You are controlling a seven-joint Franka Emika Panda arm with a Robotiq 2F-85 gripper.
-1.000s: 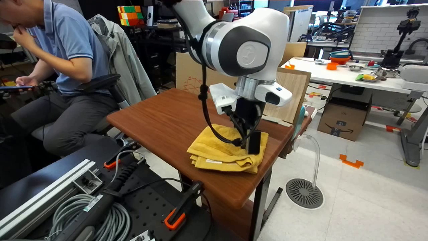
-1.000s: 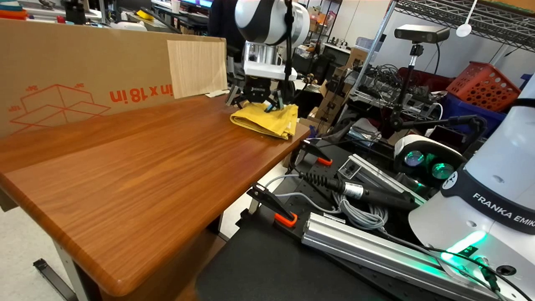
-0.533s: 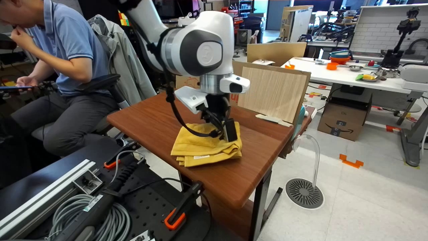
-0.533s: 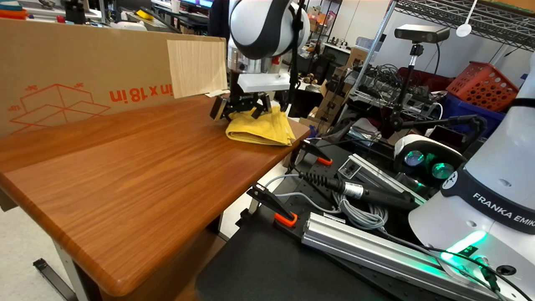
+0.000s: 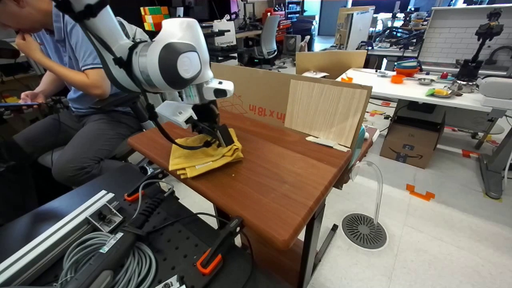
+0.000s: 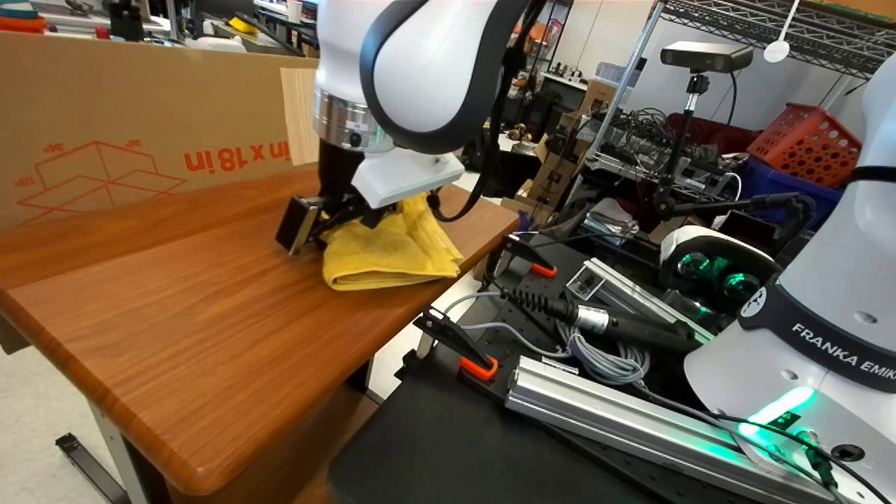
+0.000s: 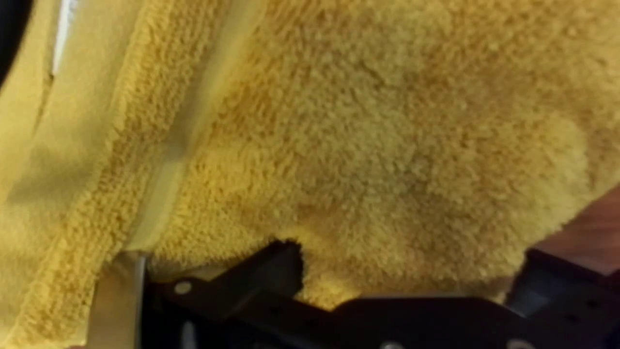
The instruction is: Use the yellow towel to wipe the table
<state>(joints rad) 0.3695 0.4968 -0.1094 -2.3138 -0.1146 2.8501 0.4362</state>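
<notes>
The yellow towel (image 5: 204,158) lies folded on the reddish-brown table (image 5: 276,176), near its front edge and towards the seated person. It also shows in an exterior view (image 6: 395,248) and fills most of the wrist view (image 7: 368,126). My gripper (image 5: 214,135) is low over the towel and presses on it. In an exterior view, the gripper (image 6: 332,220) has one finger at the towel's far side, touching or just above the wood; the other finger is hidden. In the wrist view the gripper (image 7: 387,315) has its fingers spread wide, with towel between them.
A cardboard panel (image 6: 140,126) with a wood-grain sheet (image 5: 326,112) stands along the table's back edge. A person (image 5: 86,80) sits beside the table end. Black clamps (image 5: 220,246) and a coiled cable (image 5: 108,260) lie on the black mount along the front edge.
My gripper and the towel have moved together across the table towards the seated person, sliding along the surface. The towel has turned a little. The fingers stay spread.
</notes>
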